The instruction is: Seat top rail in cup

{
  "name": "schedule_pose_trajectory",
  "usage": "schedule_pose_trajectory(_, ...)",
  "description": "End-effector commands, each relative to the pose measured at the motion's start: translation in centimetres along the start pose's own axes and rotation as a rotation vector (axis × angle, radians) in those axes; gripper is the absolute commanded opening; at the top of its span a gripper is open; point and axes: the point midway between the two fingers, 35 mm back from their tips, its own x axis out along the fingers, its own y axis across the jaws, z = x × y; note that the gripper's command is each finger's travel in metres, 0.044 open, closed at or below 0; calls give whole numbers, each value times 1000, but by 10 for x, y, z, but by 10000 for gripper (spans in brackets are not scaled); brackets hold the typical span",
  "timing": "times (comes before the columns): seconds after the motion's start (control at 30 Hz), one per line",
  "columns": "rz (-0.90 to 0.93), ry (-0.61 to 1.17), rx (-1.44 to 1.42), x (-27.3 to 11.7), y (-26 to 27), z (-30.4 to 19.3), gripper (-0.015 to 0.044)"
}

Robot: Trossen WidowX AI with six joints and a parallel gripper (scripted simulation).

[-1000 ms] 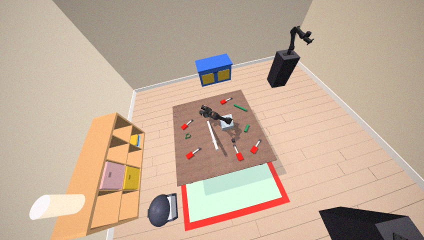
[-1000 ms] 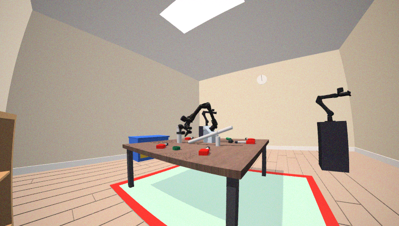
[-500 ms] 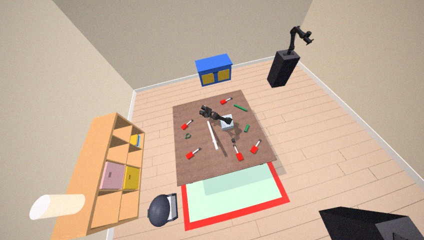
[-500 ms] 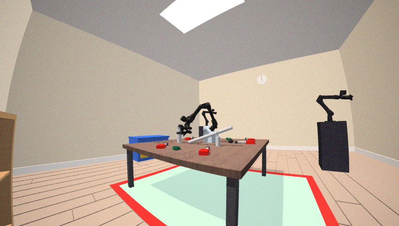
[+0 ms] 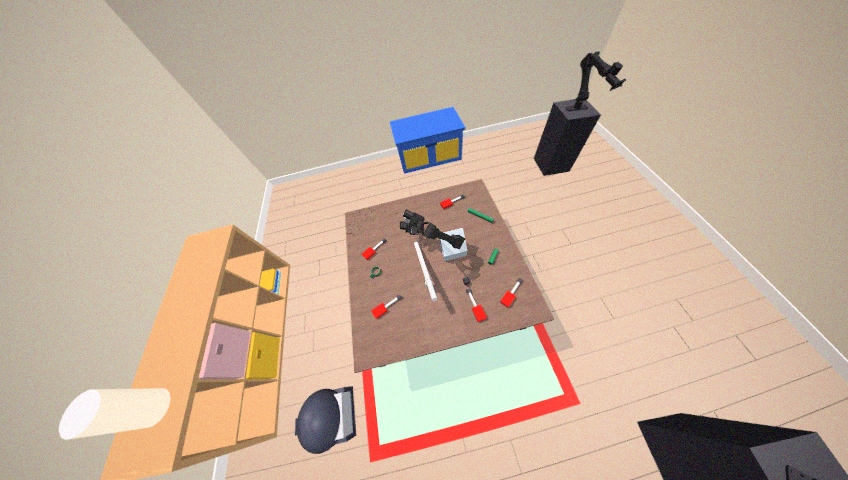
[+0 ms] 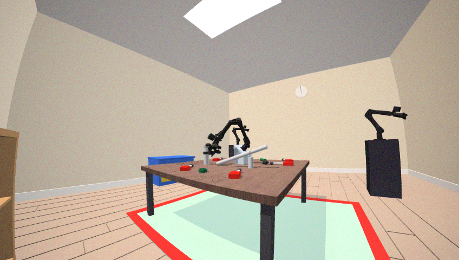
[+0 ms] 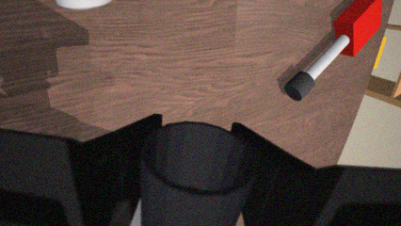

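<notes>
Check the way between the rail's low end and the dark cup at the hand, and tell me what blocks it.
Nothing visible blocks the gap between the low end of the rail and the dark cup, which the hand grips.

We see a blue cabinet by the wall, a wooden shelf unit, and a round clock.

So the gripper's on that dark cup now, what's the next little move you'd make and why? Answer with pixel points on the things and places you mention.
I'd probably ease the gripper (image 5: 407, 221) (image 6: 214, 150) (image 7: 196, 126) upward a little, keeping hold of the dark cup (image 7: 197, 207): its fingers are shut on it, and the white rail (image 5: 424, 265) (image 6: 242, 155) slants, its near end low by the table, outside the cup.
</notes>
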Motion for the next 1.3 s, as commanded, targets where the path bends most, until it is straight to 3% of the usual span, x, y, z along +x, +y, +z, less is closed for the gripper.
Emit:
schedule_pose_trajectory(0.0,0,-25,-34,-1,3,1,0)
schedule_pose_trajectory(1.27,0,-102,-170,-9,16,-1,0)
